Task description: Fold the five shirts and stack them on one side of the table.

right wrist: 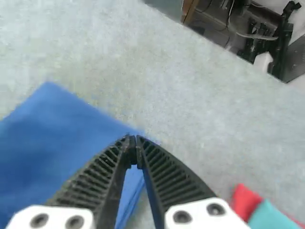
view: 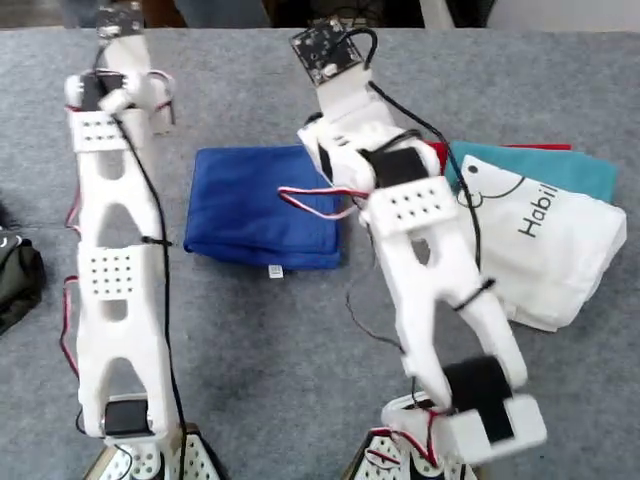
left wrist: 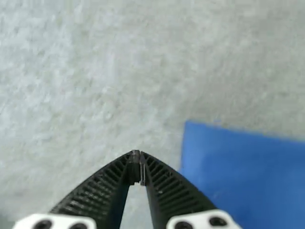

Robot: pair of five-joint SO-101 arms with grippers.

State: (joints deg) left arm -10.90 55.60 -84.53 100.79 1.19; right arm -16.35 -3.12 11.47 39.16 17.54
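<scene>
A folded blue shirt [view: 265,210] lies flat in the middle of the grey table [view: 260,380]. Right of it is a loose pile: a white printed shirt [view: 555,245] on top, a teal one [view: 545,165] and a red one [view: 438,152] showing beneath. My left gripper [left wrist: 137,155] is shut and holds nothing, hovering over bare table beside the blue shirt's edge [left wrist: 248,171]. Also shut and holding nothing, my right gripper [right wrist: 132,139] sits high above the blue shirt's corner [right wrist: 52,133]. The red shirt [right wrist: 245,198] and teal shirt [right wrist: 271,214] lie to the right of it.
A dark bundle of cloth [view: 15,280] sits at the table's left edge. The left arm [view: 110,270] and right arm [view: 430,270] stretch up from the front edge. Beyond the table's far edge are furniture and cables [right wrist: 248,28].
</scene>
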